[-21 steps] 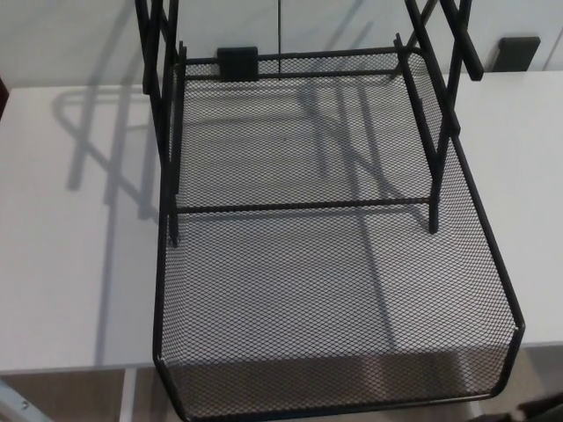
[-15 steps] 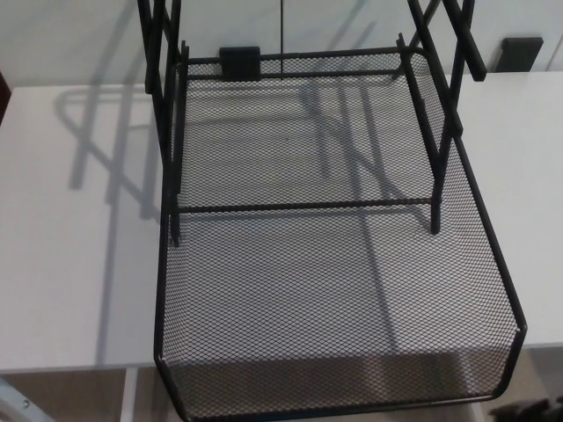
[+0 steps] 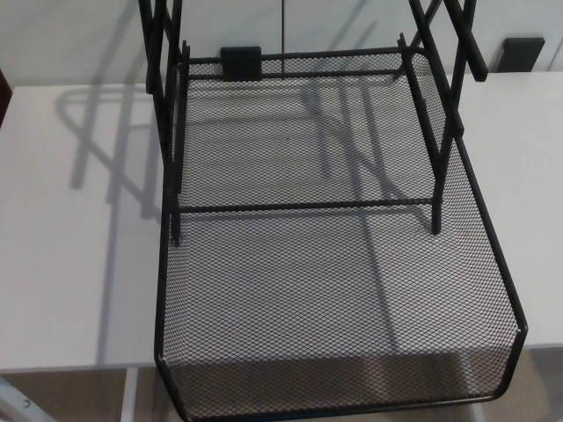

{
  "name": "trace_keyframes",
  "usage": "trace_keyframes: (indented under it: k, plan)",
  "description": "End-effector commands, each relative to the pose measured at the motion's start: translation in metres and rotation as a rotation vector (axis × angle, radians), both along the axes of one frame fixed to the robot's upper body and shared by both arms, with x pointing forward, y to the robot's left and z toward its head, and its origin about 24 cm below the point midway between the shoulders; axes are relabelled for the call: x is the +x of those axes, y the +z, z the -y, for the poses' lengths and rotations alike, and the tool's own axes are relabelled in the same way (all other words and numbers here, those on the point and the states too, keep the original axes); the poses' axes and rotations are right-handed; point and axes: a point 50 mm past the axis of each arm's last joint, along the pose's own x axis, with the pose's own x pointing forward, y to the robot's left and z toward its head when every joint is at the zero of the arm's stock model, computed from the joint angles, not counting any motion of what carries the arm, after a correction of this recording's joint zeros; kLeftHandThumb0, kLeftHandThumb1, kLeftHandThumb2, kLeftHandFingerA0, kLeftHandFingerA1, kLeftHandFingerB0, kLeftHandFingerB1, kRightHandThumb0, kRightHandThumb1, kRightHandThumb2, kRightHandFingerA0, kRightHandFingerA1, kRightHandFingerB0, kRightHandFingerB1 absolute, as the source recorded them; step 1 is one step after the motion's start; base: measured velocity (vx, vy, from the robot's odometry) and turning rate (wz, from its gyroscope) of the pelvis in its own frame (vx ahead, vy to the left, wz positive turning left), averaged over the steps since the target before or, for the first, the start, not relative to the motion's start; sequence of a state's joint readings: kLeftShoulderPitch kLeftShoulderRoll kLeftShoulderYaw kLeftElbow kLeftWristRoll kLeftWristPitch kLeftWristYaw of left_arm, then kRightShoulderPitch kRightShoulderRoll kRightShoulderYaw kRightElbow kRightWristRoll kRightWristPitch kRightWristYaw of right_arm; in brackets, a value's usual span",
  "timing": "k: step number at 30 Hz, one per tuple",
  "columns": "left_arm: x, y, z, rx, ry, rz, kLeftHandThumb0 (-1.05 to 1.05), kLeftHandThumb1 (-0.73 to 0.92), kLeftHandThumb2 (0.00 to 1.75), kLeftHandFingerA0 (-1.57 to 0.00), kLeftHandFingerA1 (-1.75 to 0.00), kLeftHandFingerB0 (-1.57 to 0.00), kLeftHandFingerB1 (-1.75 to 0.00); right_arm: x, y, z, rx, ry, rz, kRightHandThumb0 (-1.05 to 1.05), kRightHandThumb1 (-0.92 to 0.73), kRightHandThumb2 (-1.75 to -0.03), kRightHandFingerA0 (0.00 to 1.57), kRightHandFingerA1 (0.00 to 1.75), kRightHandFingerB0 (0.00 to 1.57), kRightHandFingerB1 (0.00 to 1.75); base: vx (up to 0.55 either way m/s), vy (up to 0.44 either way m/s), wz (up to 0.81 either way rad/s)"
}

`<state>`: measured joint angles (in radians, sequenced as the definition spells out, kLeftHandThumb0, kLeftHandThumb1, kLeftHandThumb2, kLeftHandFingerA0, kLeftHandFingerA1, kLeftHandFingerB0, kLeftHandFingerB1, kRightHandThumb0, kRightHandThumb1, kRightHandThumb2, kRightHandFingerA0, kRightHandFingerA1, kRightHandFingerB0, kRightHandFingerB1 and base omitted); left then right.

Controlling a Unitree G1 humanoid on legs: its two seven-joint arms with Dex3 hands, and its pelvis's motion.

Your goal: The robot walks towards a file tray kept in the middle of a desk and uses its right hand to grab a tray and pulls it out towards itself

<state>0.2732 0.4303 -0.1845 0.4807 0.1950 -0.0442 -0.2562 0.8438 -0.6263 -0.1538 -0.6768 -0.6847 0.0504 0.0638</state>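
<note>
Head view: black wire-mesh tray [image 3: 334,299] at centre, pulled out from black file-tray frame [image 3: 167,132], front lip hanging past near edge of white desk [image 3: 70,264] toward 6 o'clock. Mesh bare inside, thin crossbar [image 3: 303,207] spanning above its middle. Open desktop at 9 o'clock; narrower strip at 3 o'clock. Frame uprights at 11 and 1 o'clock. Small black blocks against wall at 12 o'clock [image 3: 239,61] and 2 o'clock [image 3: 521,53]. Neither robot hand visible; open or closed impossible to tell.
</note>
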Motion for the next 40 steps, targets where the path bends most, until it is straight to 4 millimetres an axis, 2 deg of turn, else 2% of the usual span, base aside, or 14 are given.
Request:
trace_keyframes:
  k: [1,2,3,5,6,7,9,10,12,17,18,19,20,40]
  plan:
    - [-0.005,-0.001,-0.008,0.049,-0.08,-0.009,-0.61,0.44,0.54,-0.83,-0.7,-0.46,-0.63,-0.071,0.008,0.052,1.24,-0.076,-0.414,-0.53,-0.44,-0.88,1.35,1.41,1.22,1.28,0.0,0.0,0.0]
    - [-0.005,-0.002,-0.008,0.043,-0.076,-0.011,-0.61,0.44,0.54,-0.83,-0.7,-0.46,-0.62,-0.074,-0.011,0.047,1.167,-0.151,-0.457,-0.56,-0.61,-0.67,1.16,1.53,1.04,1.34,0.0,0.0,0.0]
    - [-0.006,-0.002,-0.007,0.039,-0.072,-0.013,-0.62,0.45,0.54,-0.85,-0.7,-0.46,-0.63,-0.076,-0.029,0.042,1.121,-0.206,-0.504,-0.32,-0.54,-1.03,1.26,1.26,1.14,1.18,0.0,0.0,0.0]
    - [-0.008,-0.002,-0.006,0.032,-0.069,-0.014,-0.63,0.45,0.55,-0.86,-0.69,-0.47,-0.64,-0.077,-0.055,0.038,1.087,-0.256,-0.552,-0.33,-0.51,-1.01,1.28,1.27,1.15,1.18,0.0,0.0,0.0]
    - [-0.009,-0.003,-0.006,0.037,-0.075,-0.012,-0.63,0.44,0.54,-0.85,-0.68,-0.46,-0.64,-0.081,-0.083,0.03,0.981,-0.345,-0.601,-0.56,-0.66,-0.61,1.08,1.38,0.97,1.24,0.0,0.0,0.0]
    - [-0.009,-0.003,-0.006,0.034,-0.076,-0.008,-0.63,0.44,0.54,-0.85,-0.68,-0.46,-0.64,-0.082,-0.094,0.027,0.926,-0.372,-0.619,-0.56,-0.66,-0.61,1.08,1.38,0.97,1.24,0.0,0.0,0.0]
    - [-0.01,-0.004,-0.005,0.033,-0.079,-0.007,-0.65,0.44,0.55,-0.86,-0.68,-0.47,-0.65,-0.081,-0.115,0.021,0.752,-0.391,-0.617,-0.57,-0.57,-0.9,1.08,0.98,1.01,0.92,0.0,0.0,0.0]
    - [-0.01,-0.004,-0.005,0.03,-0.068,-0.006,-0.65,0.44,0.55,-0.86,-0.68,-0.48,-0.65,-0.078,-0.125,0.015,0.662,-0.405,-0.618,-0.48,-0.62,-0.58,1.09,0.75,1.0,0.71,0.0,0.0,0.0]
    - [-0.01,-0.004,-0.005,0.033,-0.071,-0.009,-0.66,0.44,0.55,-0.86,-0.69,-0.47,-0.65,-0.071,-0.141,0.004,0.47,-0.37,-0.636,-0.39,-0.6,-0.58,0.93,0.59,0.79,0.53,0.0,0.0,0.0]
    - [-0.011,-0.004,-0.004,0.027,-0.065,-0.007,-0.66,0.43,0.54,-0.86,-0.68,-0.47,-0.66,-0.053,-0.178,-0.016,0.355,-0.384,-0.759,-0.46,-0.56,-0.64,0.17,0.38,0.18,0.35,0.0,0.0,0.0]
    - [-0.012,-0.004,-0.004,0.029,-0.064,-0.008,-0.66,0.43,0.54,-0.86,-0.67,-0.48,-0.66,-0.051,-0.183,-0.022,0.367,-0.401,-0.757,-0.28,-0.48,-0.96,0.01,0.48,0.0,0.46,0.0,0.0,0.0]
    - [-0.014,-0.005,-0.003,0.03,-0.065,-0.01,-0.65,0.42,0.55,-0.85,-0.66,-0.48,-0.65,-0.052,-0.187,-0.027,0.403,-0.434,-0.756,-0.29,-0.49,-0.97,0.02,0.49,0.0,0.46,0.0,0.0,0.0]
    - [-0.015,-0.006,-0.003,0.029,-0.064,-0.01,-0.64,0.44,0.54,-0.84,-0.66,-0.48,-0.64,-0.051,-0.191,-0.031,0.434,-0.468,-0.757,-0.45,-0.61,-0.59,0.09,0.29,0.1,0.29,0.0,0.0,0.0]
    - [-0.022,-0.011,-0.006,0.024,0.0,-0.02,-0.62,0.45,0.54,-0.41,-0.74,-0.39,-0.65,-0.048,-0.204,0.01,0.451,-0.517,-0.655,-0.54,-0.58,-0.71,0.03,0.26,0.04,0.21,0.0,0.0,0.0]
